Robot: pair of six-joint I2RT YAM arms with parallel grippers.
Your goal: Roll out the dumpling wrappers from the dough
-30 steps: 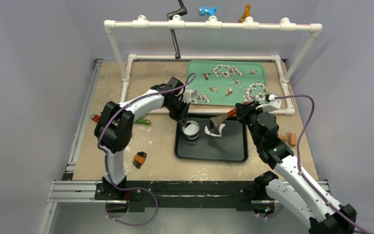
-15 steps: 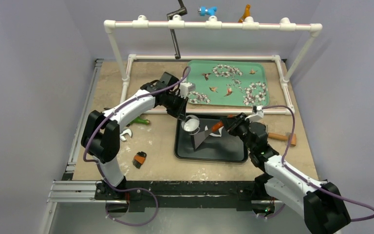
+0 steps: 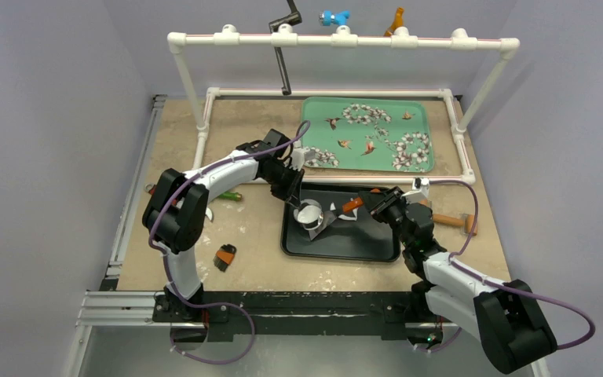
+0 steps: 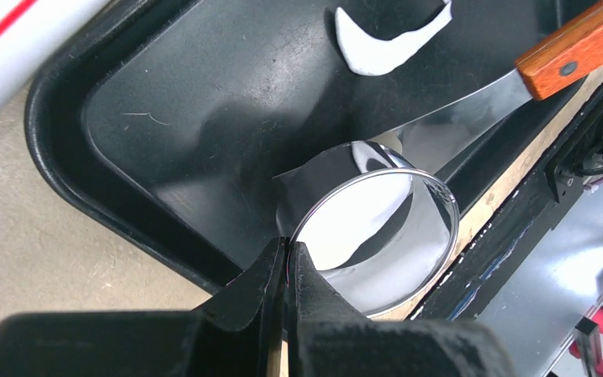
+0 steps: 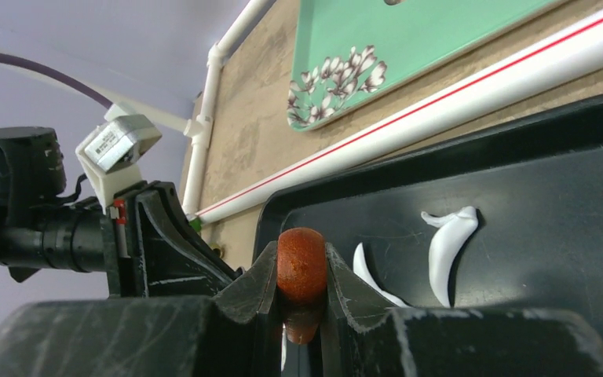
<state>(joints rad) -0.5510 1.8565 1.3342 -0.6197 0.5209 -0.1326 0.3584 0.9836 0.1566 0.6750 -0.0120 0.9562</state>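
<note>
My left gripper (image 4: 285, 255) is pinched tight on the thin rim of the shiny round metal ring cutter (image 4: 433, 206), its two black fingers pressed together at the lower centre of my left wrist view. Inside the ring sits the thin white round dumpling wrapper (image 4: 353, 228), filling most of the hoop. The ring is over the left side of the shallow black rectangular tray (image 4: 204, 141), and I cannot tell whether it rests on the tray floor.

My right gripper (image 5: 301, 275) is clamped on the rounded reddish-brown wooden handle (image 5: 302, 247) of the flat steel spatula (image 4: 455, 126). In the left wrist view its blade slants down from the upper right to the far side of the ring. I cannot tell whether it touches.

A curved white dough scrap (image 4: 385, 47) lies on the tray floor at the top of that view, apart from the ring. In the top external view, the green flower-printed tray (image 3: 369, 133) lies above the black tray, past a white plastic pipe (image 5: 455, 94).
</note>
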